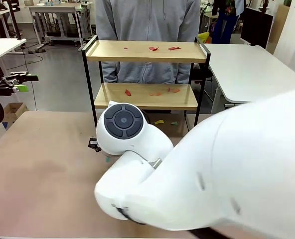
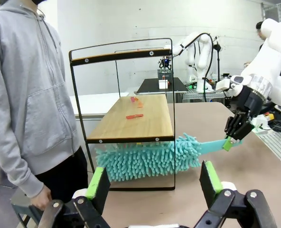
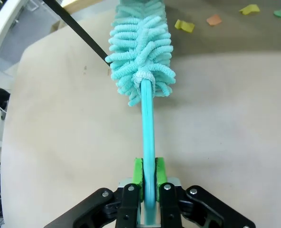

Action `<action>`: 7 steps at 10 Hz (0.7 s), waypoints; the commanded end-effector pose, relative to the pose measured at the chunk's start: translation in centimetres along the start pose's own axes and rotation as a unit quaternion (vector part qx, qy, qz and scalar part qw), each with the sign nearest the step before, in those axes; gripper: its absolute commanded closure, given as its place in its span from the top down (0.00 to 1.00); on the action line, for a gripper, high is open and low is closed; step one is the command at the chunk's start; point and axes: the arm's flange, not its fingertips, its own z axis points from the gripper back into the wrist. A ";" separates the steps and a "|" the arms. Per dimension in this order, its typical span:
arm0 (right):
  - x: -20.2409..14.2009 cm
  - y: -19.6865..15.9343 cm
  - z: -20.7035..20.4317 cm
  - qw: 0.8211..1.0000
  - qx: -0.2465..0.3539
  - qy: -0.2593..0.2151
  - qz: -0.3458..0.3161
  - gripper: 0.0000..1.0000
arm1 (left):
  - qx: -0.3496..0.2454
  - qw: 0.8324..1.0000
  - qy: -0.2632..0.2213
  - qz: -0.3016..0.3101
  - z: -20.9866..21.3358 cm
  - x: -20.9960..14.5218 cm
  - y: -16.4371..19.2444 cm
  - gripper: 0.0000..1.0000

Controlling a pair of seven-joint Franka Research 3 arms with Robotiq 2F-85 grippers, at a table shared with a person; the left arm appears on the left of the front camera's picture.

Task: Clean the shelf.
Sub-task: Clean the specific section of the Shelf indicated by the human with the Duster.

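Duster [image 2: 145, 159] is clamped in my right end effector [image 3: 149, 173], under the shelf's [image 2: 145, 126] lower board. Left end effector [image 2: 154, 184] hangs with jaws apart. I'd lift, then sweep scraps [image 2: 134, 116] off.

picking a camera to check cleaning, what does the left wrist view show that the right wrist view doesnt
Left wrist view, not right wrist: the person, the shelf boards, red scraps on the lower one, the open left end effector. Right wrist view, not left wrist: yellow and orange scraps on the table. Both: the teal duster, handle clamped in the shut right end effector, and the shelf frame.
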 end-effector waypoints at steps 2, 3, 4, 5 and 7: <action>0.7 0.7 -2.5 1.000 0.003 0.018 -0.004 0.13 | -0.003 1.000 0.003 -0.006 0.0 0.2 -0.1 1.00; 0.7 0.5 -2.6 1.000 0.003 0.025 -0.004 0.13 | -0.003 1.000 0.003 -0.006 0.0 0.2 -0.1 1.00; 0.9 0.4 -2.7 0.999 0.002 0.051 0.002 0.13 | -0.003 1.000 0.003 -0.006 0.0 0.2 -0.1 1.00; -0.4 -0.1 -1.3 1.000 -0.003 0.012 -0.010 0.13 | -0.003 1.000 0.003 -0.006 0.0 0.2 -0.1 1.00; -0.4 -0.1 -1.3 1.000 -0.003 0.012 -0.010 0.13 | -0.003 1.000 0.003 -0.006 0.0 0.2 -0.1 1.00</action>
